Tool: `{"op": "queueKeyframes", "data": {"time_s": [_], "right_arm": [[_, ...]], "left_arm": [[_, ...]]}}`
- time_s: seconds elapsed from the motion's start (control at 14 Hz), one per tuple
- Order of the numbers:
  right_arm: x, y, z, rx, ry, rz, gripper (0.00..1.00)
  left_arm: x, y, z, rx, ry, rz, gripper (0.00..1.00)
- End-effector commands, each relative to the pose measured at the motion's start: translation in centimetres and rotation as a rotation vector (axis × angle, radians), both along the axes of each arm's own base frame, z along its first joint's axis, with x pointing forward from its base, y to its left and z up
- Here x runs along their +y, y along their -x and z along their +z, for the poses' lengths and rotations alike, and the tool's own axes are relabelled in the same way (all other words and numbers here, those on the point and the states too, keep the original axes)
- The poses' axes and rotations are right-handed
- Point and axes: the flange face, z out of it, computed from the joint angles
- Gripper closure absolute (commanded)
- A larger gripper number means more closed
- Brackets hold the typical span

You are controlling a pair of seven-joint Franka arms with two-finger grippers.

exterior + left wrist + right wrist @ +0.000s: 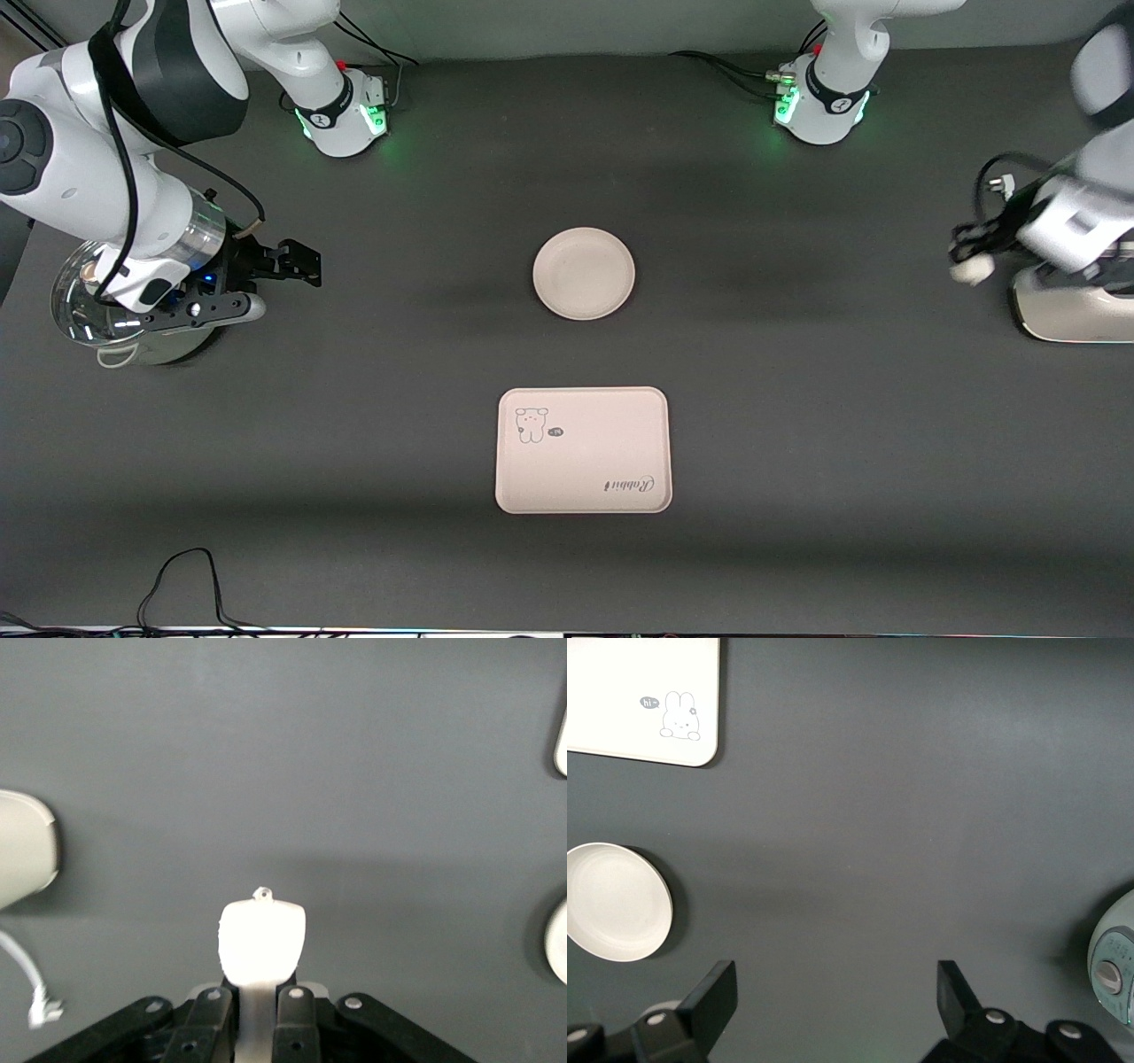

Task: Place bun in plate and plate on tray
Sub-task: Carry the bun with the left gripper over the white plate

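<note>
Left claw (973, 257) is clamped on the small cream-white rounded bun (973, 268), up in the air over the dark counter (797, 399) at the left arm's end, just beside a white appliance (1072, 315). Bun looks light and soft; the grip sits on its end, so I'd keep squeeze low, it could squash or pivot.

Round beige shallow plate (584, 273) sits empty mid-counter, well apart from the bun. Pale pinkish rectangular rabbit-print tray (583, 450) lies nearer the front camera, apart from the plate. The plate is probably stiff and slick; its raised rim is the only hold.

Right claw (833, 997) hangs spread wide, empty, near a glass-lidded pot (133, 310), waiting.

Open counter between bun and plate; path clear.
</note>
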Motion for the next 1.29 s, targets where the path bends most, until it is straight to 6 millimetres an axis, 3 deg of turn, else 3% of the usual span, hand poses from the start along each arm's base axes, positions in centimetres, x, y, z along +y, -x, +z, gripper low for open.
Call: {"op": "queueKeyframes", "data": {"time_s": [0.0,0.14,0.21,0.29,0.5,0.79,1.07,1.21], "right_arm": [[0.6,0.0,0.0,0.002,-0.042,-0.031,0.0],[0.6,0.0,0.0,0.003,-0.044,-0.03,0.0],[0.5,0.1,0.1,0.003,-0.044,-0.029,0.0],[0.4,0.1,0.0,0.004,-0.044,-0.026,0.0],[0.3,0.2,0.1,0.01,-0.043,-0.025,0.0],[0.2,0.0,-0.2,0.01,-0.043,-0.028,0.0],[0.9,-0.8,-2.3,0.035,-0.039,-0.025,0.0],[2.5,-0.7,-2.9,0.031,-0.057,-0.012,0.0]], "left_arm": [[1.5,0.9,3.6,0.031,0.015,0.002,0.83],[0.3,1.1,4.2,0.036,0.014,-0.002,0.83],[-1.5,1.0,4.2,0.034,0.011,0.002,0.82],[-4.2,0.7,4.1,0.031,-0.004,0.029,0.78],[-13.5,-0.2,1.8,0.025,-0.046,0.117,0.78],[-29.9,1.1,-5.1,0.038,-0.06,0.207,0.78],[-41.9,4.0,-13.4,0.043,-0.015,0.239,0.78],[-45.8,5.2,-18.5,0.02,-0.036,0.281,0.78]]}}
